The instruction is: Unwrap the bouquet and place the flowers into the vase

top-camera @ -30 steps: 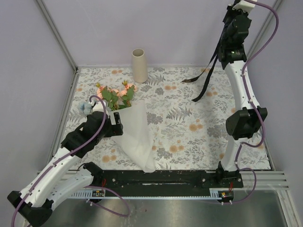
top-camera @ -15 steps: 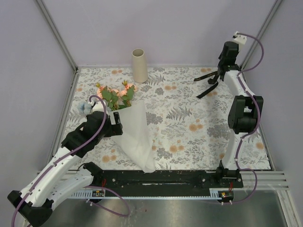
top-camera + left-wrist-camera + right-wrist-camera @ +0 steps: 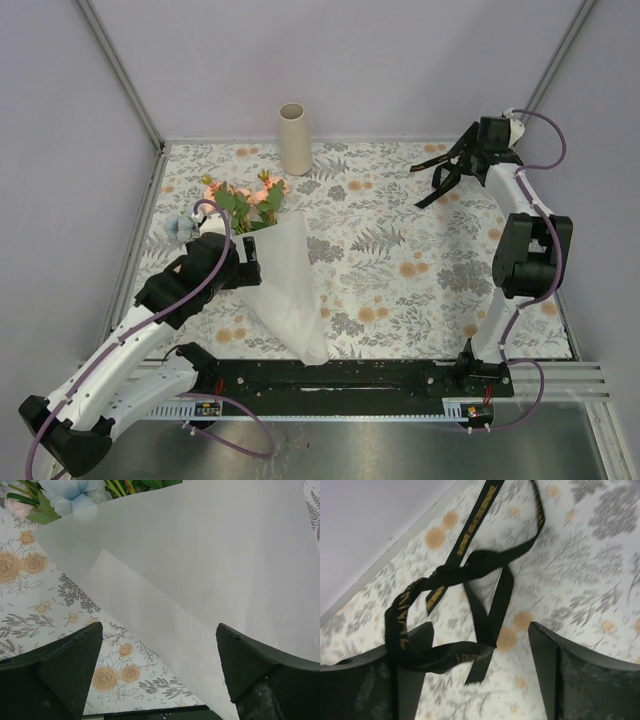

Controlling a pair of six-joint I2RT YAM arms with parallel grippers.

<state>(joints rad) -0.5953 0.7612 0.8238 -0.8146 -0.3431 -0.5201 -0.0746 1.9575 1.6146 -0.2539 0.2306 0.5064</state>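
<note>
Floral table [image 3: 400, 300]: left gripper [image 3: 159, 630] stands spread over the bouquet [image 3: 285, 285], right gripper [image 3: 480, 627] apart above ribbon [image 3: 470, 570] near the far-right edge.

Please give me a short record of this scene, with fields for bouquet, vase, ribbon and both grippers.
bouquet: lies at left, paper wrapped around stems, no ribbon on it
vase: upright at far edge, no flowers in it
ribbon: black, far right, looped over one finger of right gripper
left gripper: open, above the paper
right gripper: open
</note>
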